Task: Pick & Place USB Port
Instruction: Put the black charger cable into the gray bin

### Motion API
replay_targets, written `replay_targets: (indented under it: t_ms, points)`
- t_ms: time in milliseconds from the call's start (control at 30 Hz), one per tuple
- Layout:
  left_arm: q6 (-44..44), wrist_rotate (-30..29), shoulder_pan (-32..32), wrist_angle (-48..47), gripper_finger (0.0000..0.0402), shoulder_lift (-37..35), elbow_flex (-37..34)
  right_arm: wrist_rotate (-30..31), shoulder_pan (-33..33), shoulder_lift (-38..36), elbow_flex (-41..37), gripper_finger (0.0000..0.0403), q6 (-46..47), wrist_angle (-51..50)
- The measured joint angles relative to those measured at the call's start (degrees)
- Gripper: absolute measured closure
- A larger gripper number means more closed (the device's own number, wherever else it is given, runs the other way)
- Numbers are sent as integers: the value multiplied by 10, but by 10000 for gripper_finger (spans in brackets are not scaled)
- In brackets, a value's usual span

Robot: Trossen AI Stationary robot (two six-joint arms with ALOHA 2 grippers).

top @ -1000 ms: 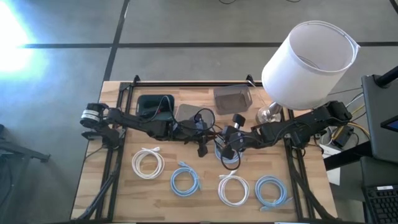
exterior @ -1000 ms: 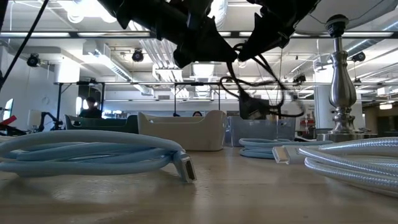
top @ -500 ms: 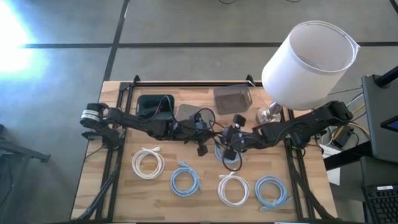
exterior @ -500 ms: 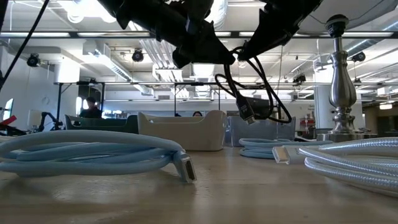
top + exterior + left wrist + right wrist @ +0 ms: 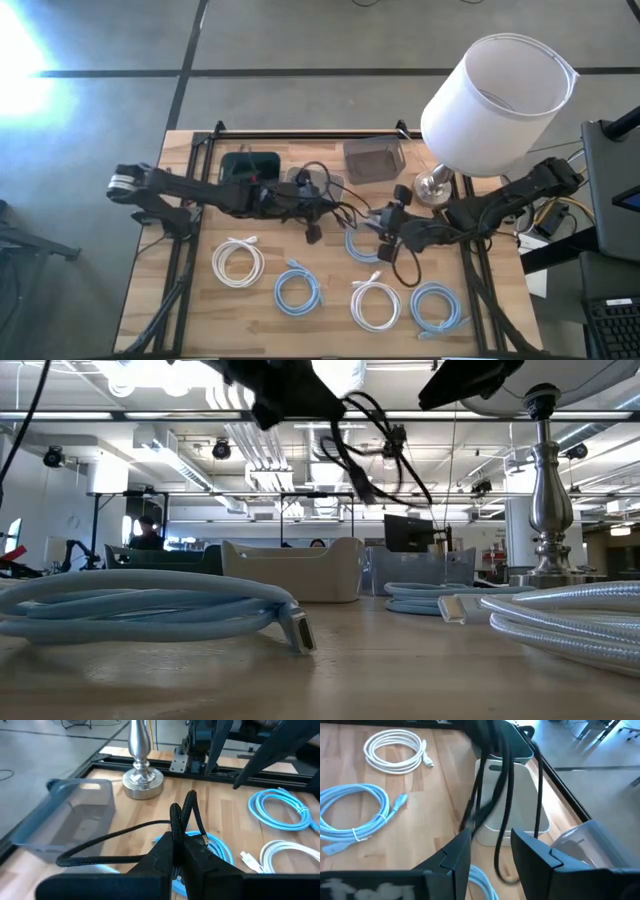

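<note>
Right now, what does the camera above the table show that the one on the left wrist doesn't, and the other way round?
Only the high view shows the white lampshade and the black bin.

Only the left wrist view shows the left end effector shut on the black cable close up.

Both show the clear bin, the lamp base, the wooden table and coiled blue and white cables.
</note>
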Motion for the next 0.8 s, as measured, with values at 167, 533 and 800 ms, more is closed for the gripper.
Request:
replay_targets:
  t_ms: [167, 533, 800]
  points:
    - [10, -57, 0, -73, 378, -83, 0, 0, -2, 5, -6, 273, 4, -1]
    - [-49, -300, 0, -237, 378, -270, -68, -4, -2, 14, -7, 288, 20, -3]
    - [-160, -373, 12, -245, 378, -413, -229, -5, -2, 16, -18, 284, 24, 1]
